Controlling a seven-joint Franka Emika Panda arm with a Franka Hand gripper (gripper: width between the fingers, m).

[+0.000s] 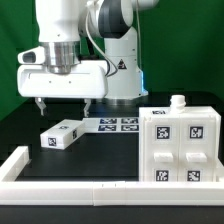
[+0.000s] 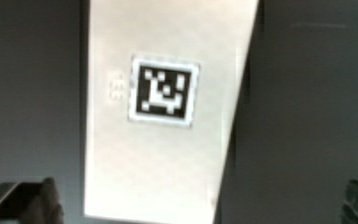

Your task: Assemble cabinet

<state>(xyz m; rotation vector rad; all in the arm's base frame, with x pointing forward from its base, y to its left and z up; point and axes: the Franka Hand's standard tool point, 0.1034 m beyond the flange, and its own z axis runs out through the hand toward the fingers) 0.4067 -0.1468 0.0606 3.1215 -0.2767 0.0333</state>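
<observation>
The cabinet [image 1: 180, 146] is a white box with two tagged fronts and a small knob on top, standing at the exterior view's right. A loose white block [image 1: 60, 135] with tags lies on the black table left of it. My gripper [image 1: 63, 104] hangs open and empty a little above this block. In the wrist view the block [image 2: 167, 120] fills the middle as a long white face with one tag. It lies between my spread fingertips [image 2: 25, 203], and my gripper [image 2: 194, 205] touches nothing.
The marker board [image 1: 118, 124] lies flat behind the block, near the robot base. A long low white border rail [image 1: 80, 186] runs along the table's front and turns up the exterior view's left side [image 1: 14, 164].
</observation>
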